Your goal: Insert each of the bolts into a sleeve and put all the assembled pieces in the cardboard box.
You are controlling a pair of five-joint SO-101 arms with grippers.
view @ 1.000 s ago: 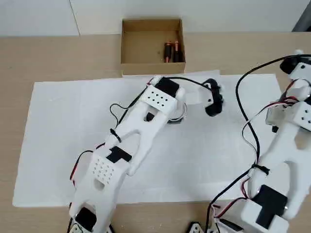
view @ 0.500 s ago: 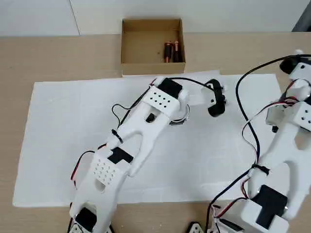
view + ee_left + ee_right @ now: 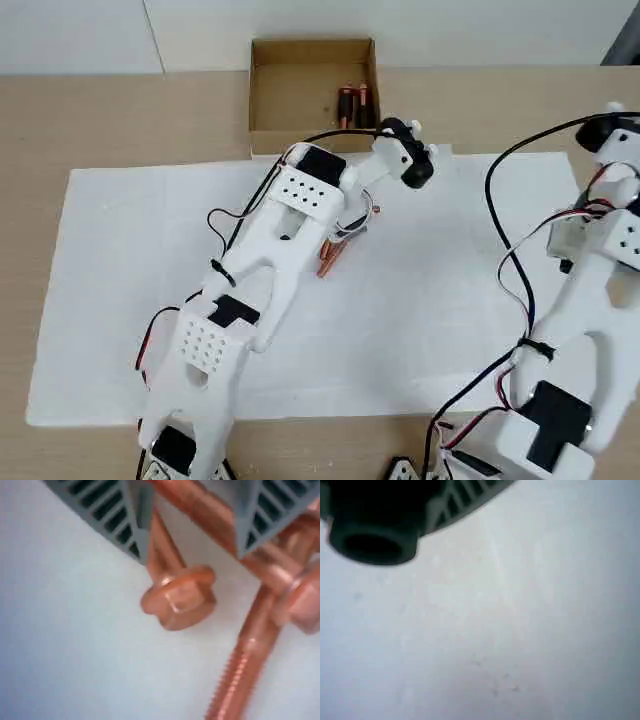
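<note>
Left arm [image 3: 290, 215] swung boxward, baring three bolts [image 3: 177, 597]; box [image 3: 262, 100] holds two pieces [image 3: 352, 105].

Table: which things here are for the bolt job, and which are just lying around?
For the job:
bolts
sleeve
cardboard box
assembled pieces inside it

Just lying about:
white paper sheet
table

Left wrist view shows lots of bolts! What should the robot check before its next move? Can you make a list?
1. Loose bolts at the left gripper: ok, they lie on the white paper.
2. One bolt alone in the left gripper: cannot tell, they overlap.
3. The black sleeve held by the right gripper: ok.
4. Room in the cardboard box: ok, finished pieces fill one side.
5. Arms apart: ok.
</note>
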